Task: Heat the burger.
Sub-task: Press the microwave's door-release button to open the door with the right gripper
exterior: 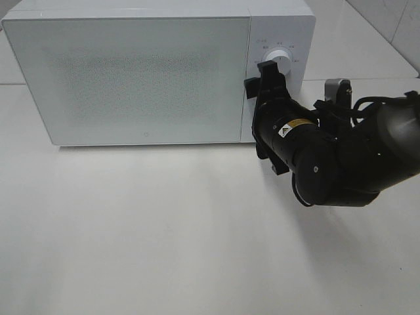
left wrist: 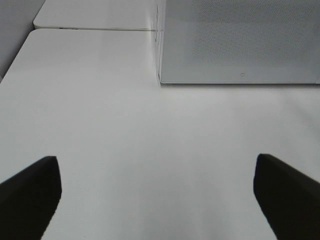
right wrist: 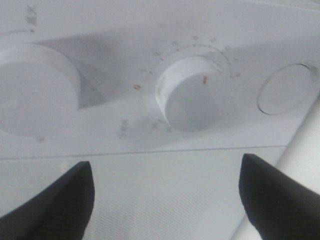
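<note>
The burger is out of view in every frame. A white microwave [exterior: 131,79] stands at the back of the table with its door closed. My right gripper [exterior: 264,82] is up against its control panel, just below the upper knob [exterior: 277,65]. In the right wrist view the right gripper [right wrist: 165,200] is open, both dark fingers [right wrist: 55,205] wide apart, with nothing between them. A round dial [right wrist: 187,95] with a red mark sits just beyond the fingertips. My left gripper [left wrist: 157,195] is open and empty over the bare table, facing the microwave's [left wrist: 240,40] lower corner.
The white table [exterior: 164,230] stretches in front of the microwave. A second knob [right wrist: 35,95] and a round button [right wrist: 287,87] flank the dial. Another white tabletop [left wrist: 95,20] adjoins at the far side. My bulky right arm [exterior: 341,157] lies over the table's right part.
</note>
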`<state>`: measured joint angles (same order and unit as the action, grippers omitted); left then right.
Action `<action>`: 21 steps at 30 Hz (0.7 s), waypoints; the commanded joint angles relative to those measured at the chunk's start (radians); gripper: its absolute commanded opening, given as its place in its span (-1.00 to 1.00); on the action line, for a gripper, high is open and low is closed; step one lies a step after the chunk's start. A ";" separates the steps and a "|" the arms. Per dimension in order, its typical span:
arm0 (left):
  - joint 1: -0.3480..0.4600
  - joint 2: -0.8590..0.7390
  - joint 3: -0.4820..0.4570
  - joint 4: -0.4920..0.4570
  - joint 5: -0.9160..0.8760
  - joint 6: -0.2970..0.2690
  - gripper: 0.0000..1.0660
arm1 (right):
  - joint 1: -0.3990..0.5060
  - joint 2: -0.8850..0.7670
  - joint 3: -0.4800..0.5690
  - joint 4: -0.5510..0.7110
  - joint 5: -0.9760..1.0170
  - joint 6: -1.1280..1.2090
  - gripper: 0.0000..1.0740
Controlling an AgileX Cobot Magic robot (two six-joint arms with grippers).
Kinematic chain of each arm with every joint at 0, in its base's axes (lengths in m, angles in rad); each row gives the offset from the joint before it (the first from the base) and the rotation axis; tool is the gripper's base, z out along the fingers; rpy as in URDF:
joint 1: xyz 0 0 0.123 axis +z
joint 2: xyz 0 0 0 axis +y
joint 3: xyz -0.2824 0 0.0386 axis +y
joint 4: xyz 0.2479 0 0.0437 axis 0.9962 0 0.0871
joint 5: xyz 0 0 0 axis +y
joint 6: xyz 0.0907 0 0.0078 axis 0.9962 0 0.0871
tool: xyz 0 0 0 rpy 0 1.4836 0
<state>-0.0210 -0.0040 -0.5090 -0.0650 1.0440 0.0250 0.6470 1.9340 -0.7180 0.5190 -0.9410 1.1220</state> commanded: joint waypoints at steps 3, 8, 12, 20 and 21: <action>0.005 -0.022 0.004 -0.004 -0.008 -0.003 0.88 | -0.007 -0.088 0.041 -0.019 0.139 -0.188 0.39; 0.005 -0.022 0.004 -0.004 -0.008 -0.003 0.88 | -0.009 -0.172 0.045 -0.020 0.306 -0.489 0.39; 0.005 -0.022 0.004 -0.004 -0.008 -0.003 0.88 | -0.009 -0.217 0.045 -0.023 0.395 -0.686 0.39; 0.005 -0.022 0.004 -0.004 -0.008 -0.003 0.88 | -0.009 -0.307 0.043 -0.176 0.654 -1.025 0.39; 0.005 -0.022 0.004 -0.004 -0.008 -0.003 0.88 | -0.009 -0.330 0.043 -0.248 0.708 -1.028 0.39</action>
<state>-0.0210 -0.0040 -0.5090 -0.0650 1.0440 0.0250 0.6430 1.6420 -0.6720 0.3720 -0.3190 0.1460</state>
